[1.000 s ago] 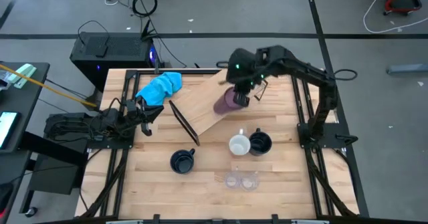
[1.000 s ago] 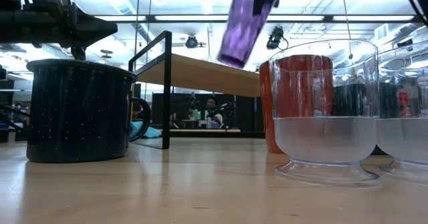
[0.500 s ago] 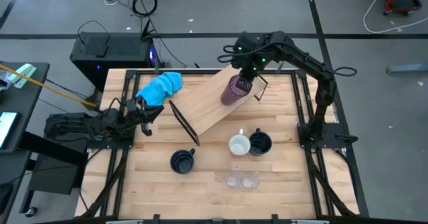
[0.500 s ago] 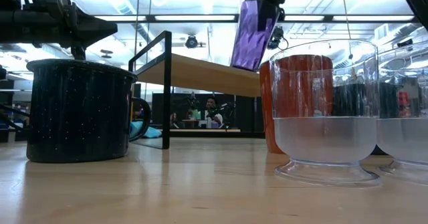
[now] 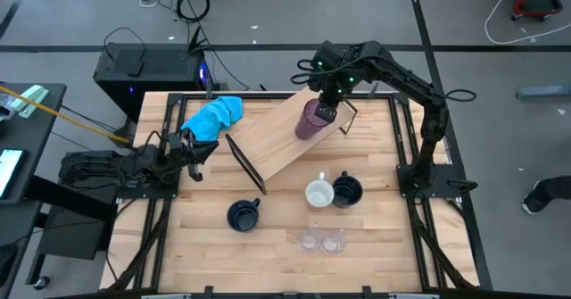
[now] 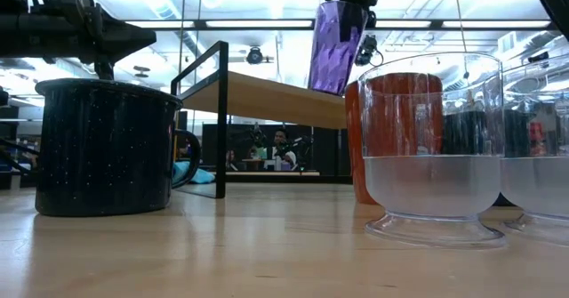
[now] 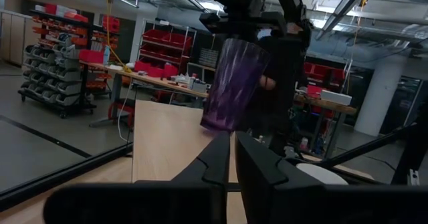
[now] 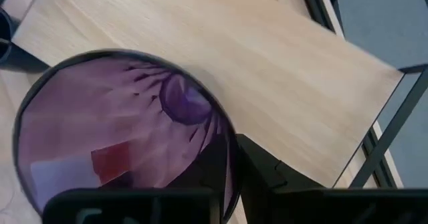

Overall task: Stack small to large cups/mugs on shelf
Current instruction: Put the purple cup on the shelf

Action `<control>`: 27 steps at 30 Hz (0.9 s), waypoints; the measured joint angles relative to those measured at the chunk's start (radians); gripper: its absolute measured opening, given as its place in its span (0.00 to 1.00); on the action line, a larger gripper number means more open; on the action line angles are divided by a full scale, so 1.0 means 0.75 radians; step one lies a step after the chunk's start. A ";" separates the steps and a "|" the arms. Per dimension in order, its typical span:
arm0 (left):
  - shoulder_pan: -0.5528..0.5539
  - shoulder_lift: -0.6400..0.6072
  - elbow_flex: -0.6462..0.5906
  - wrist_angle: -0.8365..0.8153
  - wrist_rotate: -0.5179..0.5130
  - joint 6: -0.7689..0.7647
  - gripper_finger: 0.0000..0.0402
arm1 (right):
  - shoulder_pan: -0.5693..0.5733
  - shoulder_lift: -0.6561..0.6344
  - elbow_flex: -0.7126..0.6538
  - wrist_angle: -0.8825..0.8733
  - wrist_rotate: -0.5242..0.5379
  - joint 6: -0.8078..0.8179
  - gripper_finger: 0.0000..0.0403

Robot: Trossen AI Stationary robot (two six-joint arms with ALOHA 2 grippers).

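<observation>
My right gripper (image 5: 325,103) is shut on the purple translucent tumbler (image 5: 312,122) over the far right part of the light wooden shelf (image 5: 277,143), which stands slanted on the table. In the low view the tumbler (image 6: 338,44) is close over the shelf top (image 6: 267,95); whether it touches, I cannot tell. A white mug (image 5: 318,193) and a navy mug (image 5: 347,191) stand side by side, another navy mug (image 5: 243,214) to their left, two clear cups (image 5: 321,240) near the front. My left gripper (image 5: 194,156) waits shut and empty at the table's left. My right gripper holds the tumbler by its rim (image 8: 231,147) from above, fingers pointing down. One finger (image 8: 267,177) is outside the wall and the other shows as a dark shape inside it. The tumbler hangs below the fingers, mouth up, leaning a little.
A bright blue cloth (image 5: 214,113) lies at the far left beside the shelf. The shelf's black frame end (image 5: 245,163) stands toward the table's middle. Black rails (image 5: 406,147) run along the table's sides. Bare planks lie at the front left.
My right gripper has carried the tumbler toward the table's far edge and a little to the right, over the shelf. The tumbler has tipped from clearly slanted to nearly upright. Most of this happened in the first half second.
</observation>
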 joint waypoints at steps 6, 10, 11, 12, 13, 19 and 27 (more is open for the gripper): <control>0.000 0.000 0.000 0.000 0.000 0.000 0.10 | -0.008 0.019 -0.003 0.047 0.017 0.000 0.14; 0.000 0.000 0.000 0.000 0.000 0.000 0.09 | -0.009 0.039 -0.007 0.089 0.022 -0.008 0.19; 0.000 0.000 0.000 -0.001 0.000 0.000 0.09 | -0.009 0.039 -0.007 0.117 0.021 -0.018 0.21; 0.000 0.000 0.000 0.000 0.000 0.000 0.09 | -0.008 0.038 -0.006 0.146 0.021 -0.025 0.23; 0.000 0.000 0.000 0.000 0.000 0.000 0.08 | -0.008 0.037 -0.006 0.174 0.021 -0.031 0.25; 0.000 0.000 0.000 0.000 0.000 0.000 0.07 | -0.020 0.037 -0.006 0.231 0.021 -0.055 0.37; 0.000 0.000 0.000 -0.001 0.000 0.000 0.09 | -0.034 -0.026 0.029 0.214 0.010 -0.074 0.48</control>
